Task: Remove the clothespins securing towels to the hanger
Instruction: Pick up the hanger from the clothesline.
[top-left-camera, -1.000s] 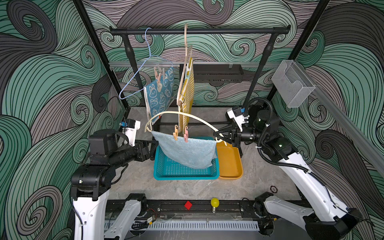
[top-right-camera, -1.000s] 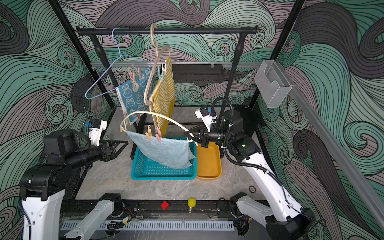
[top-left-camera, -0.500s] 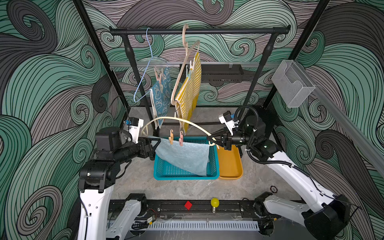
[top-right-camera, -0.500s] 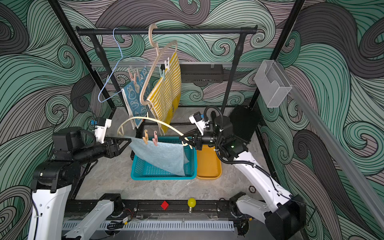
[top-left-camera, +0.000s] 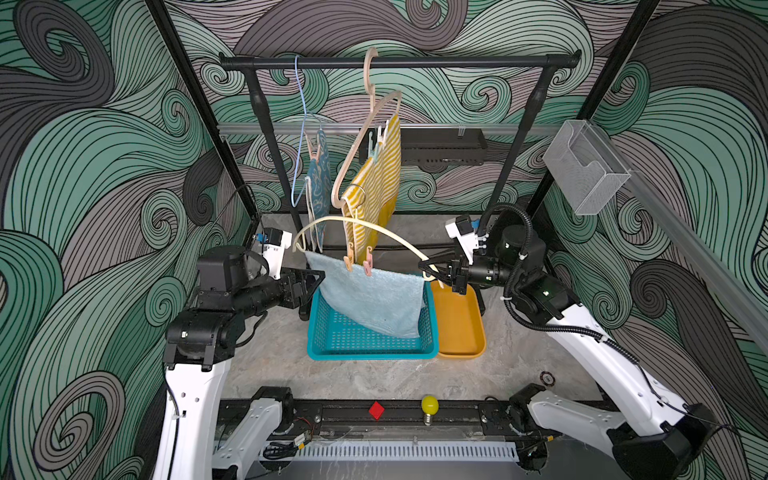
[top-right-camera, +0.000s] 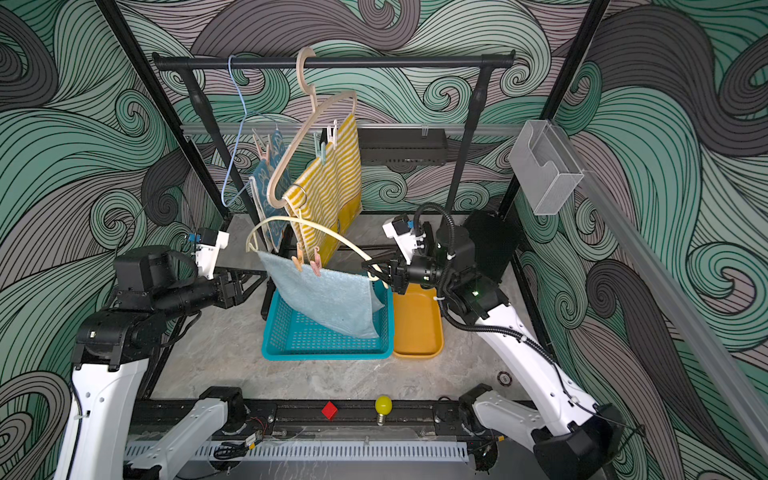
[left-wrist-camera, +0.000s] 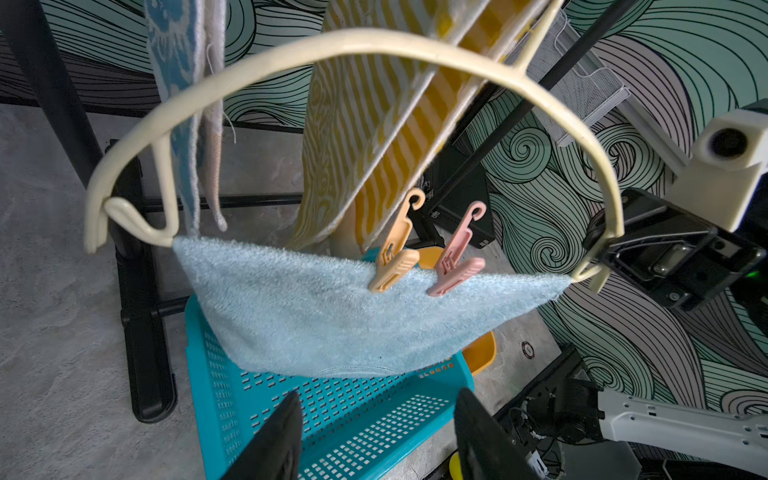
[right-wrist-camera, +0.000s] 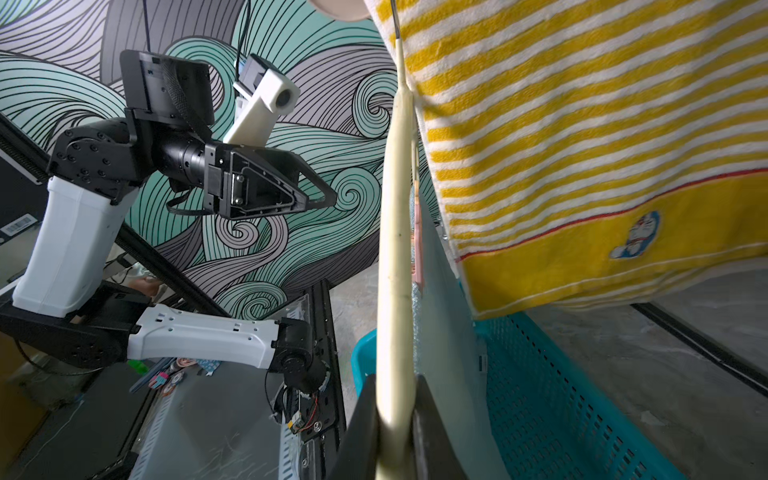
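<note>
A cream hanger (top-left-camera: 374, 226) is held level above the basket, and my right gripper (top-left-camera: 430, 270) (right-wrist-camera: 395, 399) is shut on its right end. A plain pale-blue towel (top-left-camera: 370, 295) (left-wrist-camera: 332, 316) hangs from its bar, pinned by an orange clothespin (left-wrist-camera: 392, 257) and a pink clothespin (left-wrist-camera: 455, 266) side by side. My left gripper (top-left-camera: 318, 282) (left-wrist-camera: 376, 419) is open and empty beside the towel's left edge. On the rail hang a yellow striped towel (top-left-camera: 378, 178) and a teal-blue bunny towel (top-left-camera: 318, 178), each with clothespins near its top.
A teal basket (top-left-camera: 370, 345) stands under the held towel, with an orange tray (top-left-camera: 459, 328) touching its right side. The black rail (top-left-camera: 395, 62) and its two posts stand behind. A grey mesh box (top-left-camera: 586, 166) is fixed at the right wall.
My left arm has come in closer to the towel's left edge with its jaws still open. The right arm has shifted a little left with the hanger. The two hangers on the rail have swung round.
</note>
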